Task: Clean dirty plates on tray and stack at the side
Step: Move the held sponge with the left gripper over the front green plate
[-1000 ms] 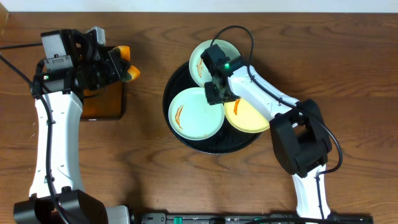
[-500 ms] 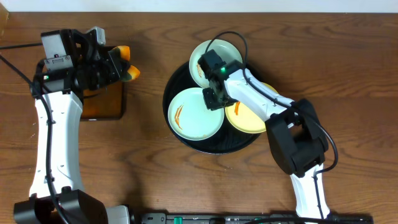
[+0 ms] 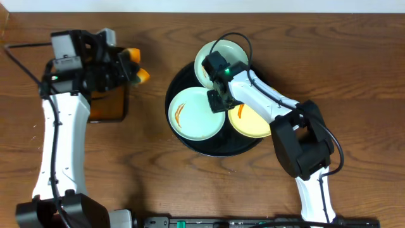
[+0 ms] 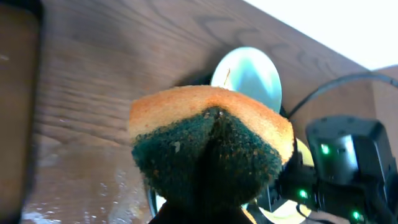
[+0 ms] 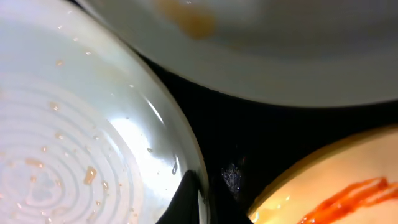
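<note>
1. Plainly, the right gripper point(image 3: 219, 101) is closed on the right rim of the left-hand mint plate point(image 3: 193, 114), centre frame. Pinching the edge suits a shallow plate that offers no other hold.
2. That plate lies on the black tray point(image 3: 209, 149), with a second mint plate point(image 3: 215, 56) at the tray's top edge and the yellow plate point(image 3: 253, 121) at its lower right. Orange streaks show on the pinched and yellow ones.
3. Upper left, the left gripper point(image 3: 126, 67) is clamped on a sponge point(image 4: 211, 143), held over the table point(image 3: 354, 76) beside the small tray of brown liquid point(image 3: 107, 104), probably poised for wiping.
4. Whether the pinched plate has lifted off the tray, the close wrist view cannot settle.
</note>
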`<act>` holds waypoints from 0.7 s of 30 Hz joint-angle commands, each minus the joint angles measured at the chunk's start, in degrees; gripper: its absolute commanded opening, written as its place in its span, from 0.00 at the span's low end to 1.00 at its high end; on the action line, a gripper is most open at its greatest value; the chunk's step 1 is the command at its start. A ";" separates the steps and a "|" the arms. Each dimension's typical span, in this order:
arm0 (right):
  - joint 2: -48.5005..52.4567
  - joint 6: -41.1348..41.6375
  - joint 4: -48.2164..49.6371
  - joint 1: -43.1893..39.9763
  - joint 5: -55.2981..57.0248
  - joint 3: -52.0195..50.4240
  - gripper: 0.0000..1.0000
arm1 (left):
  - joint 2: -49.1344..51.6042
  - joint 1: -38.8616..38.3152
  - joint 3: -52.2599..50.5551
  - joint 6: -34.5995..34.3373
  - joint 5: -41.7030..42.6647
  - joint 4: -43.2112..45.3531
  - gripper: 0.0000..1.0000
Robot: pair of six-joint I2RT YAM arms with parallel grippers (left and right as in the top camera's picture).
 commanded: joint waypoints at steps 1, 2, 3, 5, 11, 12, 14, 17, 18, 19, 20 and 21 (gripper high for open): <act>2.25 0.35 0.37 0.28 -0.68 -0.76 0.01 | 1.11 -3.15 -1.60 0.11 -1.57 0.02 0.07; 2.25 0.35 0.42 0.31 -0.68 -0.76 0.01 | 1.53 -3.56 -1.57 0.09 -2.27 -0.09 0.07; 2.25 0.35 0.42 0.31 -0.68 -0.76 0.01 | 2.27 -4.13 -1.57 0.09 -2.40 -0.13 0.08; 2.25 0.35 0.39 0.28 -0.68 -0.76 0.01 | 3.76 -5.35 -1.57 0.07 -2.36 -0.17 0.07; 2.23 0.35 0.37 0.28 -0.44 -0.74 0.01 | 10.62 -10.58 -1.57 0.07 -2.36 -0.20 0.08; 2.23 0.22 0.37 0.28 -0.28 -0.70 0.01 | 12.00 -11.54 -1.57 0.07 -2.36 -0.20 0.08; 2.21 -0.76 -0.13 0.28 -0.24 -0.20 0.01 | 14.08 -12.96 -1.57 0.07 -2.38 -0.17 0.07; 2.21 -2.73 -2.25 0.17 -0.28 1.31 0.01 | 16.72 -14.86 -1.57 0.07 -2.38 -0.20 0.08; 2.21 -5.46 -3.52 0.17 -0.26 2.10 0.01 | 17.53 -15.63 -1.57 0.07 -2.38 -0.22 0.07; 2.21 -7.04 -4.31 0.17 -0.28 2.54 0.01 | 18.12 -16.31 -1.57 0.07 -2.38 -0.20 0.07; 2.21 -8.20 -4.87 0.15 -0.28 2.86 0.01 | 18.45 -16.85 -1.57 0.07 -2.38 -0.20 0.07; 2.21 -8.74 -5.01 0.13 -0.26 2.93 0.01 | 18.95 -17.81 -1.57 0.07 -2.38 -0.22 0.08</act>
